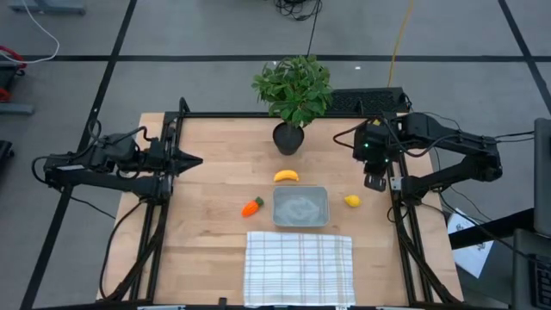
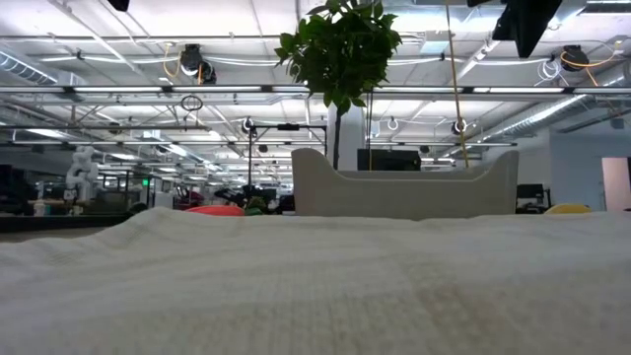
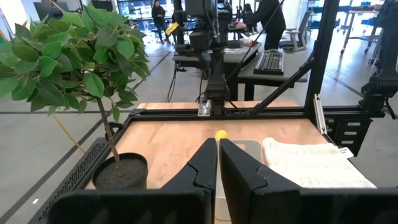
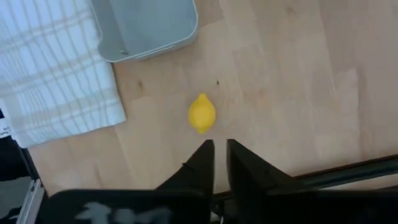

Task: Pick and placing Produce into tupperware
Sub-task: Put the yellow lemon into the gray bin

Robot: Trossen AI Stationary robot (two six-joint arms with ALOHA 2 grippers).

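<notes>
High view: tupperware (image 1: 300, 207) sits empty; banana (image 1: 287, 176) at twelve, carrot (image 1: 251, 206) at nine, lemon (image 1: 352, 201) at three; left gripper (image 1: 191, 160) closed, right gripper (image 4: 219, 152) slightly parted, neither holding anything.

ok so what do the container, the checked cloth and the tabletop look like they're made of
Container: probably plastic, greyish and see-through, with a smooth moulded rim and rounded corners. Checked cloth: woven fabric, white with thin dark lines; its soft weave shows in the low view. Tabletop: pale wood, or a wood-look board, matte with visible grain.
</notes>
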